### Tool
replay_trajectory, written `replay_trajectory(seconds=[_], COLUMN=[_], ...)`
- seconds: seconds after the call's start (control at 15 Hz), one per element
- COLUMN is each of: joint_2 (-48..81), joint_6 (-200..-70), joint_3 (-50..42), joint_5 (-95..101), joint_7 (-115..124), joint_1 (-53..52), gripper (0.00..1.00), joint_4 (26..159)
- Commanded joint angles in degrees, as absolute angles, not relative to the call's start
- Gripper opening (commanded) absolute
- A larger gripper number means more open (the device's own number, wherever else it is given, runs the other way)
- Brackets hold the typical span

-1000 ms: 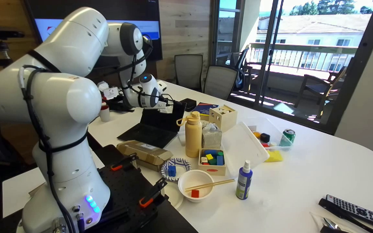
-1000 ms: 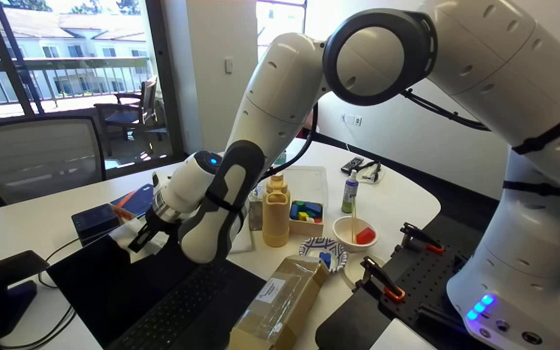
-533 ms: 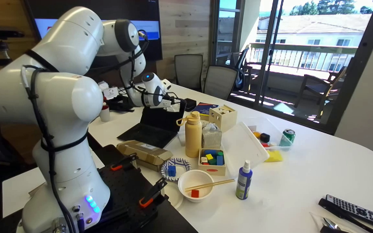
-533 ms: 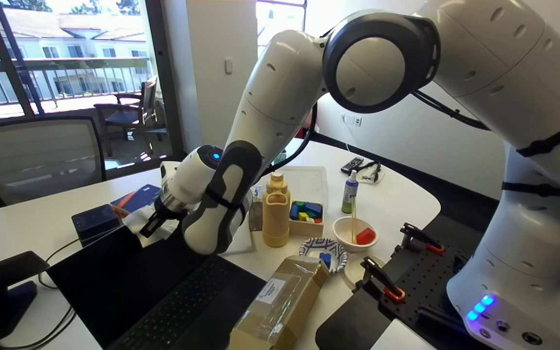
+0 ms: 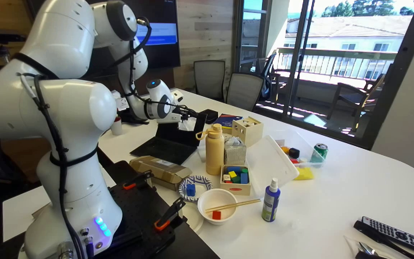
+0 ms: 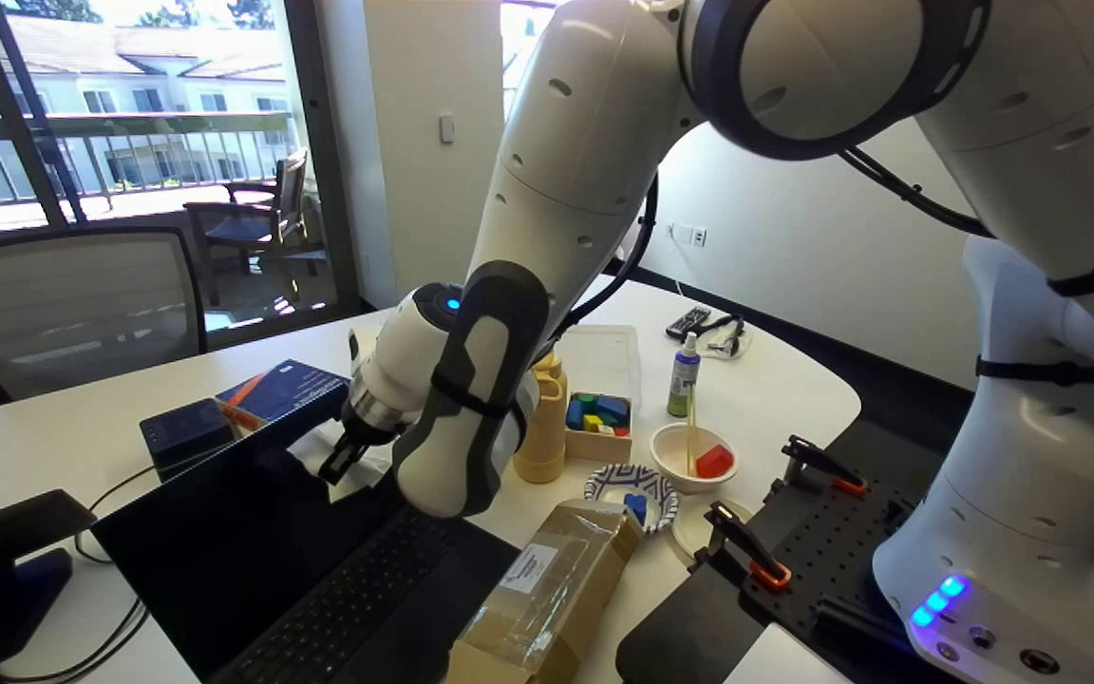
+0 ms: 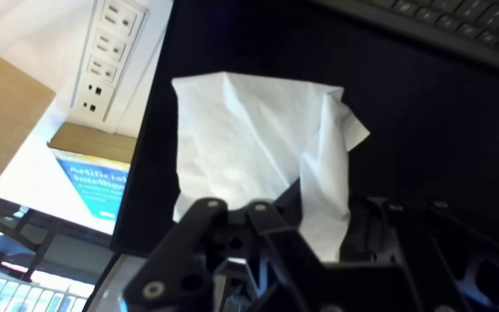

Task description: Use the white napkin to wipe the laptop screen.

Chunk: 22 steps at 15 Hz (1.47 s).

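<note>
One white napkin (image 7: 249,143), creased, pinched in the gripper (image 6: 335,466), at the dark laptop screen (image 6: 243,532). Fingers (image 7: 290,201) nearly together on a bunched fold of it; the rest spreads loose past the tips, corners free. Napkin sits over the half of the screen nearer the yellow bottle (image 5: 215,154), close to that side edge in the wrist view. Whether all of it presses on the panel, can't tell. Screen stands tilted back above its keyboard (image 6: 348,608), blank. White arm (image 6: 556,180) reaches across the table (image 5: 329,201).

Others: cardboard box (image 6: 547,594) lies just beside the keyboard half. Yellow bottle upright, next to a wooden box (image 5: 243,190) of coloured blocks (image 5: 234,176). Patterned plate (image 5: 202,185) holds a blue block (image 5: 191,190); near it, a white bowl (image 5: 225,196) with a red block (image 5: 216,215) inside and chopsticks (image 5: 234,205) leaning over the rim. Spray bottle (image 5: 271,203) upright near the bowl. Green can (image 5: 321,149) at the clear tub (image 5: 295,138); in or behind it, can't tell. Remote (image 5: 401,233) well apart from these. Wrist view also gets a blue book (image 7: 95,182), title partly readable, starting "Artificial", and a white outlet strip (image 7: 106,52). In an exterior view a black box (image 6: 188,432) sits behind the screen.
</note>
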<state>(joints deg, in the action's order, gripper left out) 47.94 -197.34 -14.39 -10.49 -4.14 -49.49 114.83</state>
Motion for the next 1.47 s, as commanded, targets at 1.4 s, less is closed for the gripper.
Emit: replay_trajectory(seconds=[1.4], joint_2=[16.5], joint_6=[-181.3], joint_3=[-49.1], joint_5=[-46.5], joint_7=[-4.5], joint_1=[-55.2], gripper=[0.03], joint_4=[160.2])
